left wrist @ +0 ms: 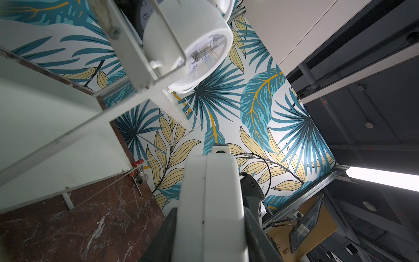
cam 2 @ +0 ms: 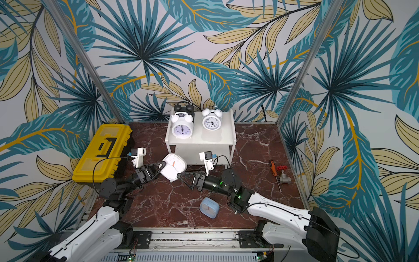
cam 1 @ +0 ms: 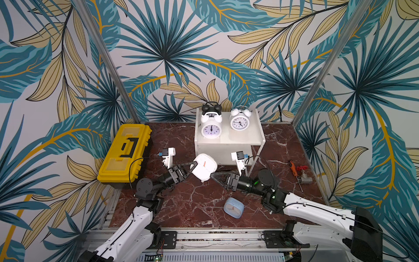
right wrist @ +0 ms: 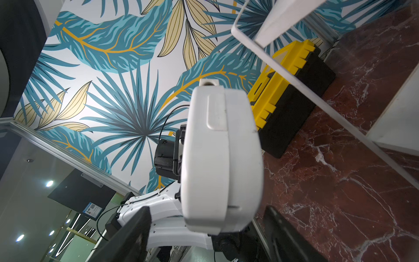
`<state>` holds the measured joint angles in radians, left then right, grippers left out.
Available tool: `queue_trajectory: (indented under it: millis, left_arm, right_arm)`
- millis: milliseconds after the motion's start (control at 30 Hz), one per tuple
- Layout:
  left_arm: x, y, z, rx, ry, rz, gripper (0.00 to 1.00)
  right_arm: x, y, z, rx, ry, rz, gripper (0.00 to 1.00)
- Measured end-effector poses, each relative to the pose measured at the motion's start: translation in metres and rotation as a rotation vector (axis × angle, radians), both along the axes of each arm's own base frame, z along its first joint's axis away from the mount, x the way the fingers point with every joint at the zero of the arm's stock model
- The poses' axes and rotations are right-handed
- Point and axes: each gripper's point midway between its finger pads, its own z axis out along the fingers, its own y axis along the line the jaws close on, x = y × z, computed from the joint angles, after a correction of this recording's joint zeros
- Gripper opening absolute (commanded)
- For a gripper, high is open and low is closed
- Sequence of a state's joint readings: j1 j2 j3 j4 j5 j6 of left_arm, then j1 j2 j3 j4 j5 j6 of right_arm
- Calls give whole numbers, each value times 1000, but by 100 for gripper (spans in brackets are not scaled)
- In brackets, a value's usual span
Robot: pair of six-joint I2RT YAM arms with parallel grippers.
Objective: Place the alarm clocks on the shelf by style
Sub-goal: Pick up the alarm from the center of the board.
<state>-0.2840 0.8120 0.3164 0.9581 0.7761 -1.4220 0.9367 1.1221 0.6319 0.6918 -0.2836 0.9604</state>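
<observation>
Left fingers [cam 1: 188, 163] clamp the white square clock [cam 1: 204, 167] off the tabletop, face up, feet toward six o'clock; right fingers [cam 1: 217, 175] stand wide apart at its four-o'clock corner, gripping nothing.

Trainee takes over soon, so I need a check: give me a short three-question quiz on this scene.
1. True or false: the light blue clock stands on the shelf.
2. How many twin-bell clocks are on the shelf's top board?
3. Which holds the white square clock: A left gripper, B right gripper?
Key: 1 false, the light blue clock lies on the table; 2 three; 3 A.
</observation>
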Motion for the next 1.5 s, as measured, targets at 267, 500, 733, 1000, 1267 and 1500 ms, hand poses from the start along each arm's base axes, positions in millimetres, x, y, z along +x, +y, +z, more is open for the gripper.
queue_trajectory:
  millis: [267, 500, 733, 1000, 1267, 1500]
  left_arm:
    - [1, 1, -4, -4, 13, 9, 21]
    - [0, 3, 2, -11, -16, 22, 60]
    - [3, 2, -6, 10, 15, 30, 100]
    - [0, 2, -13, 52, 22, 39, 100]
    - [1, 2, -20, 69, 52, 36, 93]
    - [-2, 0, -21, 80, 42, 17, 71]
  right_arm:
    - [6, 11, -8, -14, -7, -12, 43]
    - [4, 14, 0, -2, 0, 2, 21]
    - [5, 19, -12, -116, 9, 8, 19]
    - [-6, 18, -9, -244, -11, 85, 18]
    - [2, -4, -19, -301, 19, 99, 19]
    - [8, -15, -12, -291, 37, 142, 19]
